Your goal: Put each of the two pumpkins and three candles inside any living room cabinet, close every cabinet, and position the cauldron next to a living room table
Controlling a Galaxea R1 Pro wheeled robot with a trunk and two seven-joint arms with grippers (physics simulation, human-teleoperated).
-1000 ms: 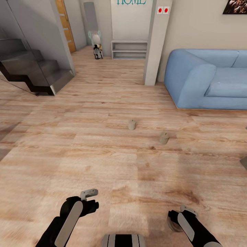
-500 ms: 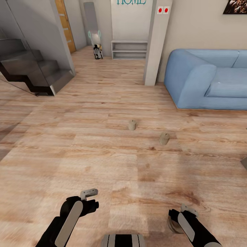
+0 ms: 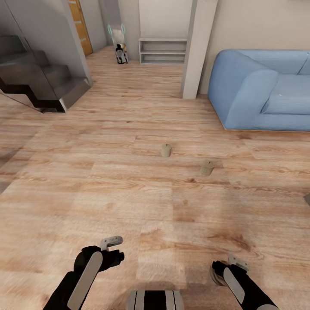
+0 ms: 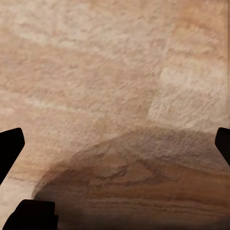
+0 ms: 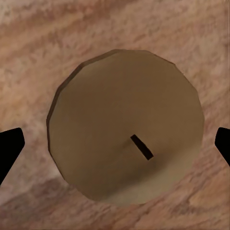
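Two candles, small beige-grey cylinders, stand on the wooden floor ahead: one candle (image 3: 165,150) in the middle and another candle (image 3: 207,168) to its right. A third candle (image 5: 127,151) sits right under my right gripper (image 5: 116,146), its flat top and dark wick facing the camera. The fingers stand wide apart on either side of it without touching, so that gripper (image 3: 234,260) is open. My left gripper (image 3: 113,243) hangs open over bare floor (image 4: 115,72). The pumpkins, the cabinet and the cauldron are out of view.
A blue sofa (image 3: 258,94) stands at the right. A white pillar (image 3: 196,51) rises left of it, with a low open shelf (image 3: 162,51) behind. Dark stairs (image 3: 38,82) fill the left. A dark corner (image 3: 307,198) pokes in at the right edge.
The view of the room has shifted upward a little, so the camera has tilted down. Both arms almost keep their places in the picture, while the candles have shifted up relative to them.
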